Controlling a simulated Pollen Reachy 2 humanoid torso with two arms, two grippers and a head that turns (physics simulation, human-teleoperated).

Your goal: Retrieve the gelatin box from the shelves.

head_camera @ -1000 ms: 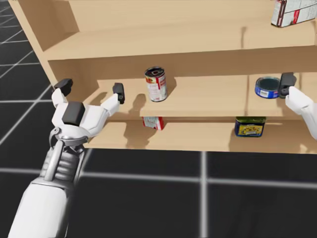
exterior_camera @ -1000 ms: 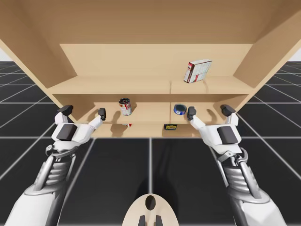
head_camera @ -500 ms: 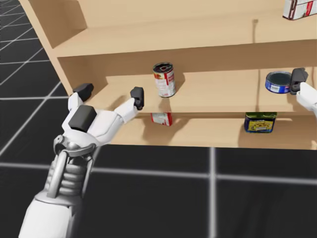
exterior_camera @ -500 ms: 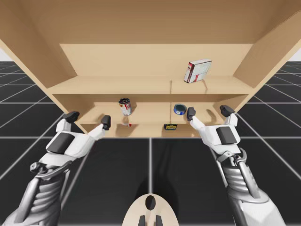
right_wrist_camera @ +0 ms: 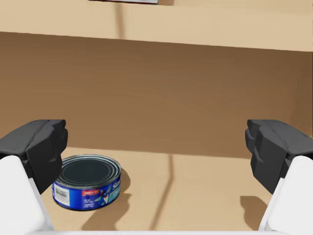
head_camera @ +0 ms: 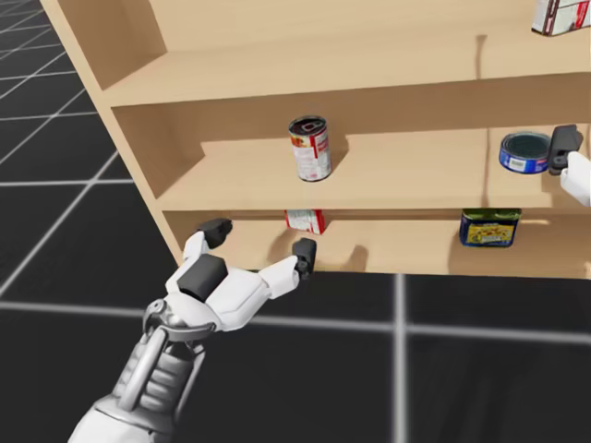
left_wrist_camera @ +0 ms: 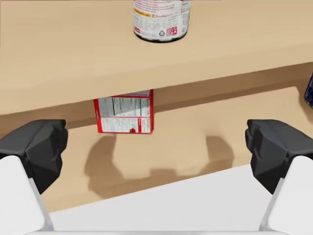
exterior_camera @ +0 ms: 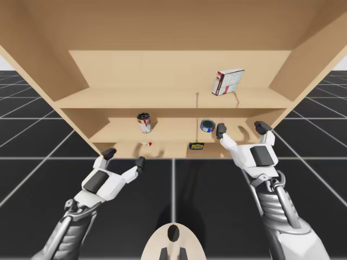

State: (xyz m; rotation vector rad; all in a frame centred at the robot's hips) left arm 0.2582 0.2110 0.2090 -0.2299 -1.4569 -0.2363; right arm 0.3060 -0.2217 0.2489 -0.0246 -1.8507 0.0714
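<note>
The jaws of my left gripper (left_wrist_camera: 156,147) stand wide open and empty before the bottom shelf (left_wrist_camera: 195,129). The small red box (left_wrist_camera: 124,111) stands ahead at 11 o'clock, its top hidden behind the middle shelf (left_wrist_camera: 73,58). My right gripper (right_wrist_camera: 156,147) gapes too, with a flat blue can (right_wrist_camera: 88,181) at 9 o'clock. The left arm has dropped from the middle shelf; the right has stayed put.
</note>
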